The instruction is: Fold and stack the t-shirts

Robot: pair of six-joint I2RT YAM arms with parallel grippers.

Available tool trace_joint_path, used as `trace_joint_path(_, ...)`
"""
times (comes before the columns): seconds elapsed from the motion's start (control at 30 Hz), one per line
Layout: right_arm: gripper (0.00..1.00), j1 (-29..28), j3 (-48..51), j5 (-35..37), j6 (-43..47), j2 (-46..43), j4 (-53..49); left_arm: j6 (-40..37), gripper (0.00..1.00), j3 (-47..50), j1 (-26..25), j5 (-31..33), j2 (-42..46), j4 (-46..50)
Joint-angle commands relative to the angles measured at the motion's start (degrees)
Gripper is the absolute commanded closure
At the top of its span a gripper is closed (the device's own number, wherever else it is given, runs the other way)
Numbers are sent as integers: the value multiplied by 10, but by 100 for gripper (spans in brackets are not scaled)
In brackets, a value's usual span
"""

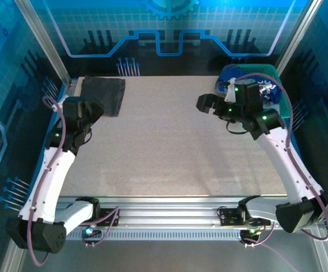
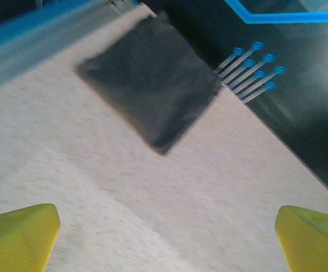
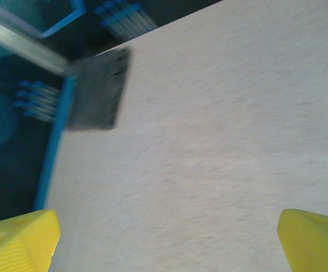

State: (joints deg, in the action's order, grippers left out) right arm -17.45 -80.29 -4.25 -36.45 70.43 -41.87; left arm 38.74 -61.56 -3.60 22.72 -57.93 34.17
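Note:
A charcoal-grey t-shirt (image 1: 103, 94) lies folded into a small rectangle at the table's back left corner. My left gripper (image 1: 97, 109) hovers just in front of it, open and empty. In the left wrist view the folded shirt (image 2: 149, 85) lies ahead of the gripper (image 2: 166, 238), whose yellow fingertips (image 2: 22, 235) stand wide apart over bare table. A royal-blue t-shirt with pale print (image 1: 267, 90) sits bunched in the teal basket (image 1: 248, 69) at the back right. My right gripper (image 1: 205, 103) hangs open over the table left of the basket. The right wrist view shows the charcoal-grey shirt (image 3: 98, 88) far off beyond that gripper (image 3: 166, 238).
The speckled beige table (image 1: 169, 147) ends at a metal rail along its near edge. Aluminium frame posts and blue-lit walls enclose the back and sides. The basket takes up the back right corner.

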Motion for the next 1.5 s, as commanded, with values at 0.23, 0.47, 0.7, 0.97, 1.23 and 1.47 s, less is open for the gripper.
trace_joint_path(0.23, 0, 56, 403, 344, 278, -75, 380, -325, 1, 412, -4, -19, 71, -525)
trace_joint_path(0.47, 0, 88, 484, 239, 295, 52, 601, -314, 1, 418, 17, -31, -133, -725)
trace_joint_path(0.7, 0, 135, 517, 158, 337, 135, 765, -330, 1, 416, 41, -69, -244, -837)
trace_joint_path(0.97, 0, 143, 570, 132, 340, 154, 874, -348, 1, 463, 43, -104, -314, -992)
trace_joint_path(1.23, 0, 130, 566, 148, 352, 156, 868, -360, 1, 412, 36, -121, -308, -895)
trace_joint_path(1.47, 0, 127, 564, 150, 354, 157, 867, -361, 1, 414, 36, -122, -308, -899)
